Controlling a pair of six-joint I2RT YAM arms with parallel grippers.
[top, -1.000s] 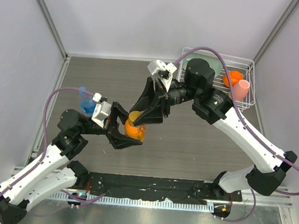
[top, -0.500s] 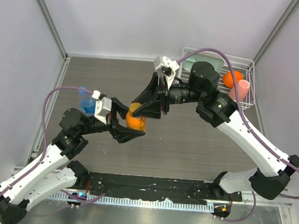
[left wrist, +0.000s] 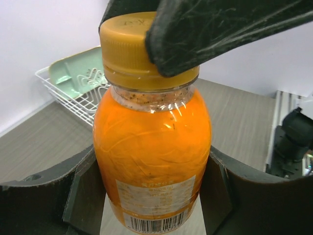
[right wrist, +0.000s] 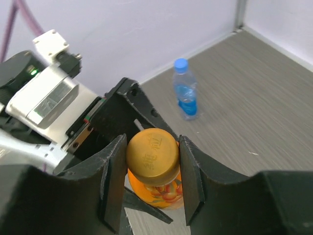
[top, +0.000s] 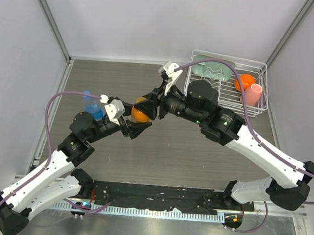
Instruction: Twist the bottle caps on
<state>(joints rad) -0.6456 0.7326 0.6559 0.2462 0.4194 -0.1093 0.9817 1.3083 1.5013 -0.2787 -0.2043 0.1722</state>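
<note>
The squat orange bottle (left wrist: 151, 156) is held up between the two arms, apparently off the table, near the middle of the top view; the left gripper (left wrist: 151, 196) clasps its lower body, one finger at 9 o'clock and the other at 3 o'clock of the label in the left wrist view, both pressed against the plastic.

The amber cap (right wrist: 152, 154) sits on the neck, and the right gripper (right wrist: 150, 164) is closed onto it, a pad flat against either side of its rim; from the right wrist the cap is seen almost end-on, but the bottle's long axis stands roughly across that gripper's own reach; this is the relation the coming turn depends on, since a level swing of the right gripper around the neck should spin the cap while the left hand keeps the body from following.

Seen from above, the right arm reaches the bottle from about 3 o'clock and the left arm from about 7 o'clock.

I cannot tell how far the thread has taken; no clear gap shows under the cap.

The taller clear bottle (right wrist: 186, 95) stands on the table at about 1 o'clock from the amber cap in the right wrist view, well apart, its blue cap (right wrist: 181, 63) already on top; whether that one is tight I cannot tell.
</note>
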